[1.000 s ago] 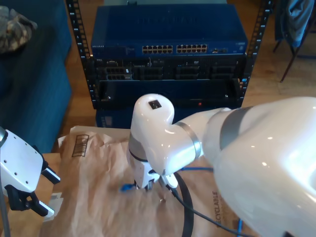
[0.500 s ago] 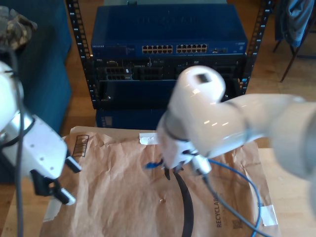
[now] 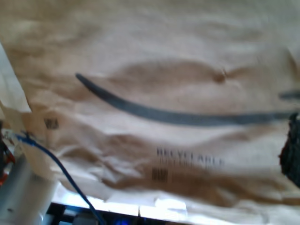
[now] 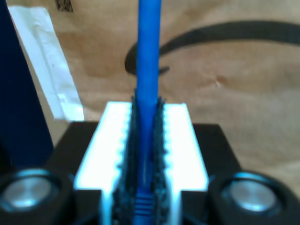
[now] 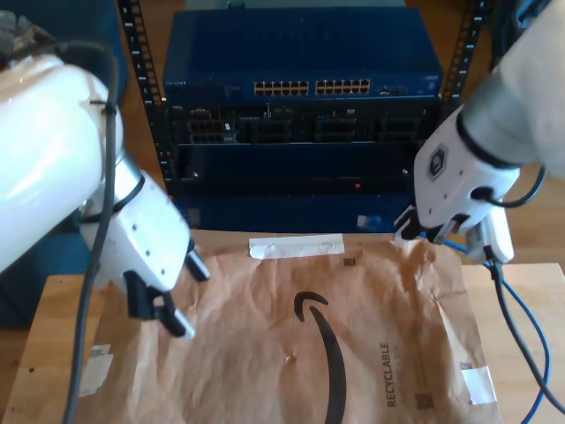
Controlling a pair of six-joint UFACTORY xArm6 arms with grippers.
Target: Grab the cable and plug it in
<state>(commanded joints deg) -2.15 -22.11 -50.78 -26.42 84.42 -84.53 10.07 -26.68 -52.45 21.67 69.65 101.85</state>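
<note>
Between my second gripper's (image 4: pixel 146 159) closed fingers (image 4: pixel 180 145) sits the cable (image 4: pixel 148 70).

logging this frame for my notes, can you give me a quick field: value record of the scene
cable: bright blue, clamped between the fingers of my second pincer
second pincer in exterior view: raised at the exterior view's right, cable trailing down behind it
first pincer: at the exterior view's left, above the paper, nothing between its fingers
surface: brown paper mailer, taped down
target: blue network switch in the rack behind, port rows facing front
</note>
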